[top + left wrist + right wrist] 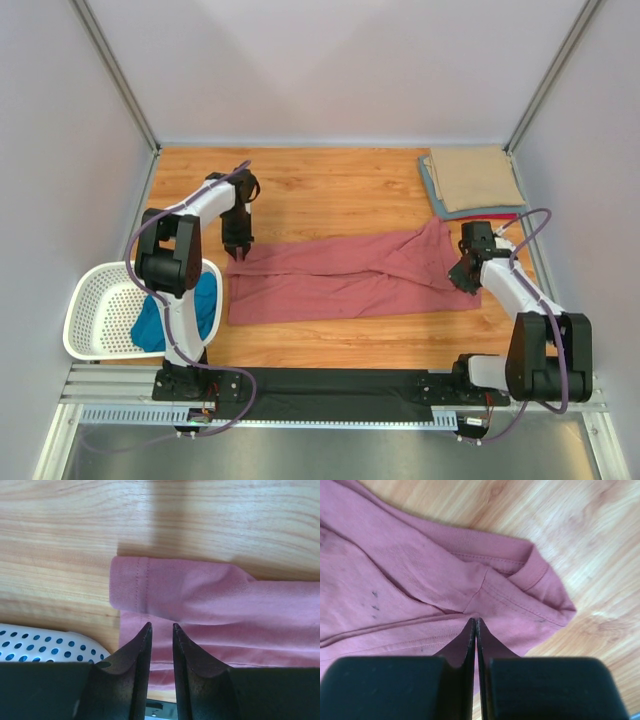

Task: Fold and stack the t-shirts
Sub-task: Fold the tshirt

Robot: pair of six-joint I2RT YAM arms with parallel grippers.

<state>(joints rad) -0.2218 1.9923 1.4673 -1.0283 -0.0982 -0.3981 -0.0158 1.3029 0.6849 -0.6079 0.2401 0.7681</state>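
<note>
The dusty rose-red t-shirt (350, 275) lies as a long flat band across the middle of the table. My left gripper (237, 252) hovers over its far left corner, where a hemmed sleeve (135, 590) lies flat; the jaws (161, 625) stand a narrow gap apart and hold nothing. My right gripper (462, 283) is at the shirt's right end, its jaws (474, 620) pressed together on a pinch of the cloth (420, 575) beside a folded sleeve (540, 585). A tan t-shirt (475, 178) tops a folded stack on a grey-blue one (437, 200). A teal t-shirt (195, 305) lies in the basket.
The white perforated basket (100, 310) sits at the near left, its rim also in the left wrist view (45, 642). A red edge (500, 216) shows under the folded stack at the back right. Walls enclose the wooden table (330, 185).
</note>
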